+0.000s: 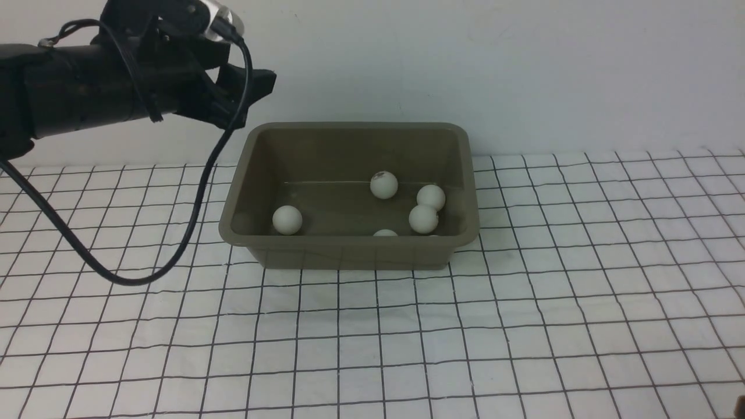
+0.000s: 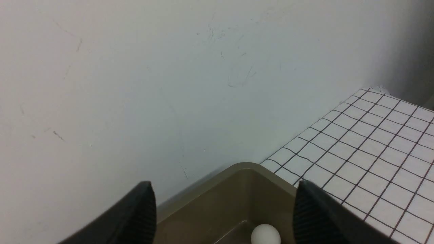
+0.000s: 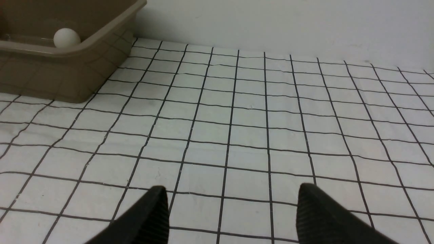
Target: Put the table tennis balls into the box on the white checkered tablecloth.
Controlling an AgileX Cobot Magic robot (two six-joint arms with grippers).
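Left gripper [image 2: 223, 217] jaws spread, nothing between them, hanging above the box's [image 1: 349, 253] left rear corner; right gripper [image 3: 230, 217] jaws also spread and empty, low over bare tablecloth [image 1: 524, 326], box well off to one side of it. Balls [image 1: 423, 219] sit on the box floor: four clear, a fifth peeking over the near wall, a possible sixth hidden behind it; no loose balls visible on the cloth. Looks near done; to finish well, lift the left arm straight up and back, clear of the flared rim and its dangling cable [image 1: 145, 278]; wall close behind, open cloth in front and right.
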